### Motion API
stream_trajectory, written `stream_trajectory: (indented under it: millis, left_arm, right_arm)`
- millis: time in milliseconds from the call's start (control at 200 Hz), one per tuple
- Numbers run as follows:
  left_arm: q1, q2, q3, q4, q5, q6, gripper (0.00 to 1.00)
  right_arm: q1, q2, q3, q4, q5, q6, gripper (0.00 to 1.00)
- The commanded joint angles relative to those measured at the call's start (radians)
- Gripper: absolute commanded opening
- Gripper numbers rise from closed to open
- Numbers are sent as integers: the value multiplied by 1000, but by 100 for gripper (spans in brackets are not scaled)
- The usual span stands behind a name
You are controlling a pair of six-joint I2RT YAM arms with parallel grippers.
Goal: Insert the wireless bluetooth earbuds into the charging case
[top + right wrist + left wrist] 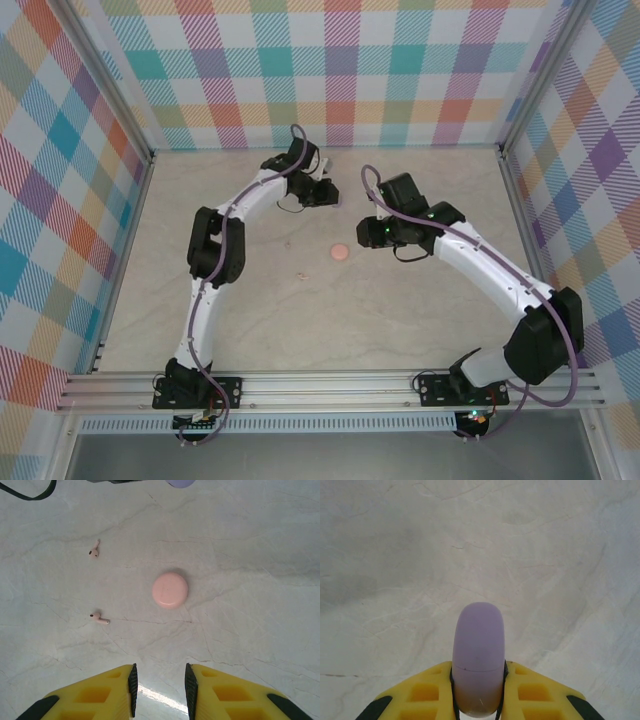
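Pink earbuds [99,618] lie near a pink case [170,590]; left jaws clamp a purple case [478,660], right jaws apart.

The left arm [215,290] and right arm [490,270] wear white shells with black joints, a purple cable [364,180] trailing along each. The left claw [478,682] and right claw [159,690] have yellow, pocketed fingers [90,695] edged black.

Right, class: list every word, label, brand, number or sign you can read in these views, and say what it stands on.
There is none to read.
The pink case is plain, and the purple case in the left end effector shows only a thin seam.
The two pink earbuds are too small to show any marking.
The table and checked walls carry no lettering.
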Motion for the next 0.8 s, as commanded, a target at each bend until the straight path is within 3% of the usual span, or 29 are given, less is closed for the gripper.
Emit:
stream_trajectory:
  millis: [0,255,430,510,695,795]
  left_arm:
    - [23,44,40,-53,45,-23,0]
    - [49,108,67,-58,49,-26,0]
    - [53,127,58,-66,18,-16,9]
    - [53,133,58,-74,4,-14,22]
    - [53,98,41,-97,-53,22,60]
    - [52,47,14,-107,-107,46,70]
  right_arm:
    - [2,24,9,-11,-25,0,33]
    - [1,56,34,-30,-61,-10,33]
    - [1,75,36,-36,-79,-20,33]
    - [1,81,33,-37,-81,-23,33]
    - [1,104,39,-39,-75,-40,34]
    - [1,127,54,-45,-69,-47,35]
